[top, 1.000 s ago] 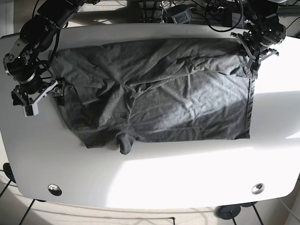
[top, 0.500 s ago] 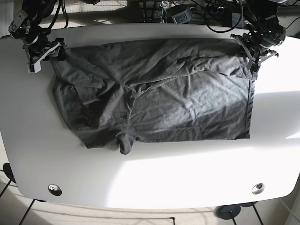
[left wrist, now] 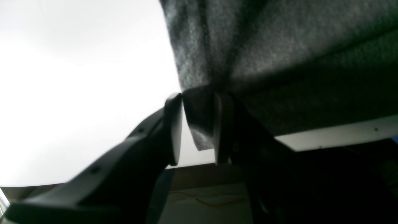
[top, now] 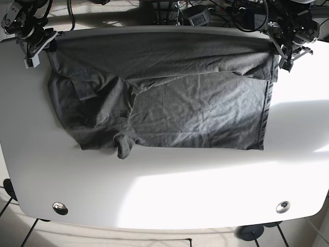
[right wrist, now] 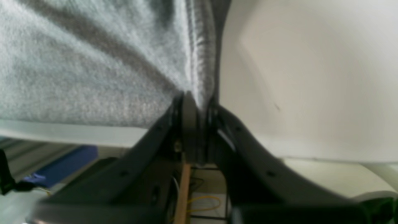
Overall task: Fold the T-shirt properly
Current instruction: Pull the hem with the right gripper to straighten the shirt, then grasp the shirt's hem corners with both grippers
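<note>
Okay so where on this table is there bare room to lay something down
The widest bare stretch of the table runs along the near edge, below the T-shirt. A smaller patch lies right of the shirt's hem. The far edge is crowded: the right pincer and left pincer each grip a shirt corner there.

I am looking at the T-shirt (top: 169, 98), and it is showing dark grey all over, with no picture or stripes on it. Close up it is looking speckled, like tiny light and dark grey dots mixed together. The table (top: 169, 190) is shining white, with two small silver round spots near the front. My left gripper (left wrist: 194, 127) is looking black. My right gripper (right wrist: 196, 124) is looking black too, and the cloth near it is showing pale grey in the light
</note>
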Controlling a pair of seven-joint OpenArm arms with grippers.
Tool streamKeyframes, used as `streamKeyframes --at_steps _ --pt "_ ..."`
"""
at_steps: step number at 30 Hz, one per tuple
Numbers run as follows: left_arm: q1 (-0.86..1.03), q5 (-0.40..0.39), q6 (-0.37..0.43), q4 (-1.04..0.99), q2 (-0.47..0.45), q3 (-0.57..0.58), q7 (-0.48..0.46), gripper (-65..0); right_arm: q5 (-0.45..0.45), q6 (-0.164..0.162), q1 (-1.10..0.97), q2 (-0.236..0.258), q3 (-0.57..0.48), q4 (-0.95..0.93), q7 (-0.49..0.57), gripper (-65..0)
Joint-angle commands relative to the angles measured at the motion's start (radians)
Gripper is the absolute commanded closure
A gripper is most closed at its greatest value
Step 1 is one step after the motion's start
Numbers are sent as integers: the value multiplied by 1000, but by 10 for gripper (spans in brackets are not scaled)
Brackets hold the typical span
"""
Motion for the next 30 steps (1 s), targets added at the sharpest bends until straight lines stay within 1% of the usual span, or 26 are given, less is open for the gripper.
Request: streamKeyframes --at_steps 1,10,11,13,15,16,17,18,21,23,25,26,27,30 --pt "8 15 2 9 -13 -9 2 -150 7 -1 -19 18 5 32 15 -33" --pt "49 9 2 -22 -15 -111 2 -150 7 -1 -55 26 10 29 15 -36" --pt "49 7 2 -19 -15 -119 2 -150 7 -1 -55 26 10 31 15 -59" --pt "49 6 2 -16 -15 -134 2 -150 7 -1 -55 26 11 34 15 -260" --pt "49 6 2 -6 -15 -139 2 -150 7 -1 -55 24 36 37 15 -479" --pt "47 6 2 6 -15 -139 2 -150 7 -1 -55 23 62 39 15 -572" --pt "47 6 2 27 -15 -139 2 -150 7 -1 -55 23 90 51 15 -636" --pt "47 6 2 63 -13 -139 2 -150 16 -1 -55 23 117 74 15 -650" --pt "47 6 2 127 -10 -139 2 -151 101 -1 -55 30 153 108 15 -650" --pt "44 2 2 168 -4 -139 2 -151 153 -1 -48 66 153 128 14 -650" --pt "41 2 2 184 13 -139 2 -151 176 -1 -33 83 134 123 14 -650" --pt "29 1 2 184 16 -139 2 -150 163 -1 19 81 134 121 14 -650" --pt "0 -5 2 184 19 -139 2 -150 133 -1 56 76 120 118 14 -650" --pt "-75 -34 2 179 22 -139 2 -150 8 -1 192 67 7 66 15 -650"
